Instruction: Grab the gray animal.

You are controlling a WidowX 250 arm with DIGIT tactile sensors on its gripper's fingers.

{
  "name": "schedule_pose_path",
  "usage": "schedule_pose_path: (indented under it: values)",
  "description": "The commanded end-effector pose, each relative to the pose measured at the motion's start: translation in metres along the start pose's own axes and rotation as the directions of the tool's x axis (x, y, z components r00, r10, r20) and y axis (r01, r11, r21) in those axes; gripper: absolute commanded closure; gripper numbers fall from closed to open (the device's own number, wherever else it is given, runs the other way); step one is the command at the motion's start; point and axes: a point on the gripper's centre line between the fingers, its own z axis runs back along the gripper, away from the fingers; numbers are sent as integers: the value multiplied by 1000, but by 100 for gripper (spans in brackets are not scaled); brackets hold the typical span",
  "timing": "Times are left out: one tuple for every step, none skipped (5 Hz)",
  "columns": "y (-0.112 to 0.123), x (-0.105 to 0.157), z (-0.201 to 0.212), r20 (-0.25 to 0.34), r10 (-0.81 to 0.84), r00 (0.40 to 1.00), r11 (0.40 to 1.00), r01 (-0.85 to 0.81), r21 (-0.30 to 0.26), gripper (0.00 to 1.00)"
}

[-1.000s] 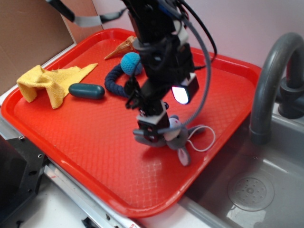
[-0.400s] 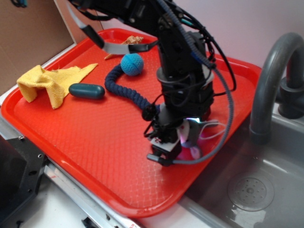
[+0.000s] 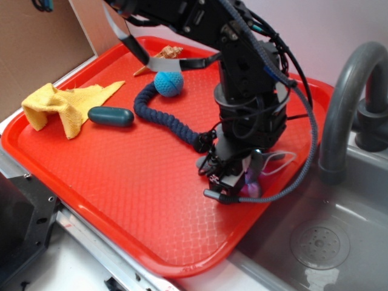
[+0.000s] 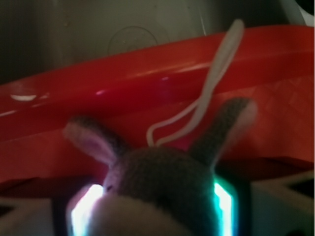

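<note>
Gray animal (image 4: 157, 179) sits pinched between the fingers of the gripper (image 3: 233, 185) near the right edge of the red tray (image 3: 121, 176), ears and cord loop (image 4: 216, 73) trailing outward, apparently gripped for lifting.

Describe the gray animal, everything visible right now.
The gray animal is a small plush with fuzzy gray fabric, two upright pink-lined ears and a thin white cord loop trailing toward the tray rim. In the wrist view it sits between the gripper fingers, which flank it closely on both sides. In the exterior view the arm hides most of it; it lies near the tray's edge by the sink.
</note>
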Motion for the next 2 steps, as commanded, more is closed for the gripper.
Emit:
schedule_pose_path:
  values:
    - [1, -52, 69, 96, 417, 904, 909, -415, -37, 100]
    - [-6, -86, 105, 146, 627, 765, 779, -618, -109, 100]
